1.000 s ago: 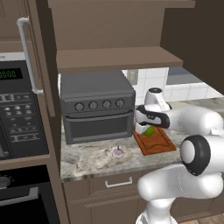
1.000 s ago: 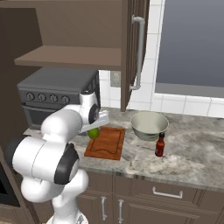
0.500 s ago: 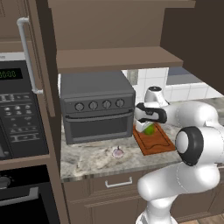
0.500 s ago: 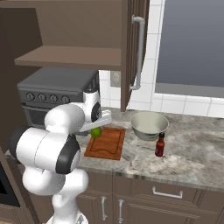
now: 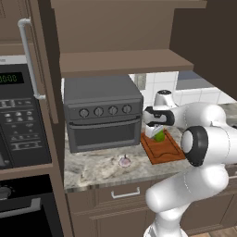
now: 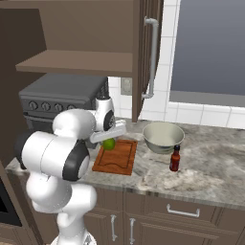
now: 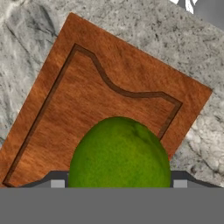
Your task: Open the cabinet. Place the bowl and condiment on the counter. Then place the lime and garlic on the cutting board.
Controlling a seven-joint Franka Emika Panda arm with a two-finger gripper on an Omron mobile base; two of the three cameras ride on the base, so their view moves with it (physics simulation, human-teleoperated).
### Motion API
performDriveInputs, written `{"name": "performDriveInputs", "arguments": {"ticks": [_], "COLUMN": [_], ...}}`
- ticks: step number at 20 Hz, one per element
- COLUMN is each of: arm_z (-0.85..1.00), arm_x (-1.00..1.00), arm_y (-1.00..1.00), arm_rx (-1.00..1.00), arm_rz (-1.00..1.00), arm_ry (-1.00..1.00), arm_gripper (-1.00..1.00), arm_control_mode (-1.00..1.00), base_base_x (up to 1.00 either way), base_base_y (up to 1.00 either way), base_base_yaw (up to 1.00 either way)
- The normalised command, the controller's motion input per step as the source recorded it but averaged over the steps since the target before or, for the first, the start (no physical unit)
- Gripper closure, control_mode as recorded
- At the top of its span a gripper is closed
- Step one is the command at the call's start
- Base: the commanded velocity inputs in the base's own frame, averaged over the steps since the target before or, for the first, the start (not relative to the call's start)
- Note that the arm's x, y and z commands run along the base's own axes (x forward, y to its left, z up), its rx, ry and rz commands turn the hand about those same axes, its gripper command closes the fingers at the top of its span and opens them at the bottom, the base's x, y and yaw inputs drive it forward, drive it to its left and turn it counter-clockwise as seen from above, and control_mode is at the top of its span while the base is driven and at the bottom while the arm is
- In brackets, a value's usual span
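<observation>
Above the cutting board (image 7: 109,96), the gripper (image 5: 156,131) pinches the lime (image 7: 119,153); lower it gently before letting go, so it doesn't roll.

one lime (image 6: 109,143), one garlic (image 5: 124,161), one bowl (image 6: 163,137) and one condiment (image 6: 175,158) bottle. there is one cutting board (image 6: 117,157) on the one counter (image 6: 210,168), and one toaster oven (image 5: 102,116) stands at its far left. one cabinet (image 5: 121,63) hangs above with two doors and one shelf, and one microwave (image 5: 21,115) sits further left.
</observation>
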Motion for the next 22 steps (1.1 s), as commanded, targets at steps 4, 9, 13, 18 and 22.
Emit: {"name": "performDriveInputs", "arguments": {"ticks": [4, 9, 13, 18, 22], "arm_z": [-0.11, -0.11, -0.02, -0.02, -0.05], "arm_x": [0.06, 0.18, 0.12, 0.2, 0.3], "arm_y": [-0.24, -0.31, -0.36, -0.23, -0.01], "arm_rx": [0.0, 0.0, 0.0, 0.0, 0.0], "arm_rz": [0.07, 0.07, 0.08, 0.08, 0.06], "arm_ry": [0.05, 0.05, 0.04, 0.05, 0.02], "arm_gripper": [1.0, 1.0, 1.0, 1.0, 1.0], "arm_control_mode": [-1.0, -1.0, -1.0, -1.0, -1.0], "base_base_x": [0.0, 0.0, 0.0, 0.0, 0.0], "base_base_y": [0.0, 0.0, 0.0, 0.0, 0.0], "base_base_yaw": [0.0, 0.0, 0.0, 0.0, 0.0]}}
